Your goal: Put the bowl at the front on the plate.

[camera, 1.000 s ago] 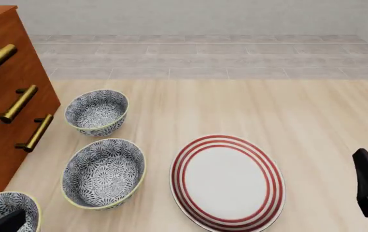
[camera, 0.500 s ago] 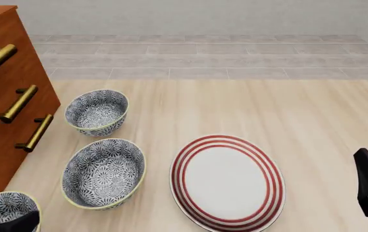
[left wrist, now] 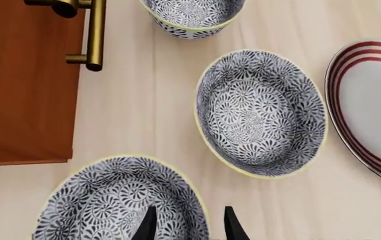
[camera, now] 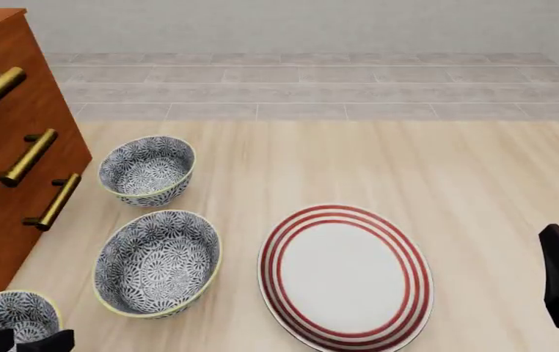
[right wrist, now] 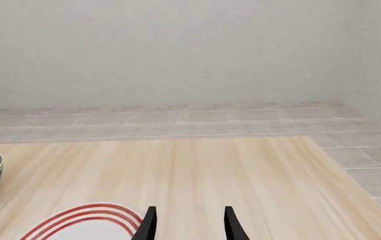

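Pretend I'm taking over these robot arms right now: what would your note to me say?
Left gripper: open, its fingers straddling the rim of the front bowl, nothing gripped yet.
Right gripper: open, holding nothing, off by the table's right side beside the plate.
Front bowl sits at the near left corner; the middle bowl and far bowl line up beyond it. Plate is bare.
Done: left arm is at the bowl.
Left: close on the rim, lift, carry right, set it on the plate.
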Motion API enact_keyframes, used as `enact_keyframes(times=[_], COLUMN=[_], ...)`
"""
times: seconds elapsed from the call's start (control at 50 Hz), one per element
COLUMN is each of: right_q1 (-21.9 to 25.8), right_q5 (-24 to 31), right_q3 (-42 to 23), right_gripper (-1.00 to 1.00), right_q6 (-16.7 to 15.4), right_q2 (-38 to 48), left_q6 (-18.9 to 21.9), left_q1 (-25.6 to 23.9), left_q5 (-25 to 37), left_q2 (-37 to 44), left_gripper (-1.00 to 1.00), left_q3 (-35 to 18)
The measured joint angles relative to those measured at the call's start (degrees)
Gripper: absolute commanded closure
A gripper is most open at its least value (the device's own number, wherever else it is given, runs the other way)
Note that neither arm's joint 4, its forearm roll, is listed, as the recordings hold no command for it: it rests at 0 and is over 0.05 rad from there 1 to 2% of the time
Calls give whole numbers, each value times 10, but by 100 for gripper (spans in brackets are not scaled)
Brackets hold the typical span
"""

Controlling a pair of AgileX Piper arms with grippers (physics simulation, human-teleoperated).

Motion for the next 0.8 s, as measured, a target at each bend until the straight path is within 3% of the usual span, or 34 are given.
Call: enact_keyframes(times=[0.8], right_q1=[-1], right_q5=[1], right_q3=[0], right_gripper=[-100], right_q6=[0], right_q2=[0], left_q6=[-21], left_q1=[4], left_q5=[-59], left_q2=[49], left_gripper=[-100], left_q3=[51])
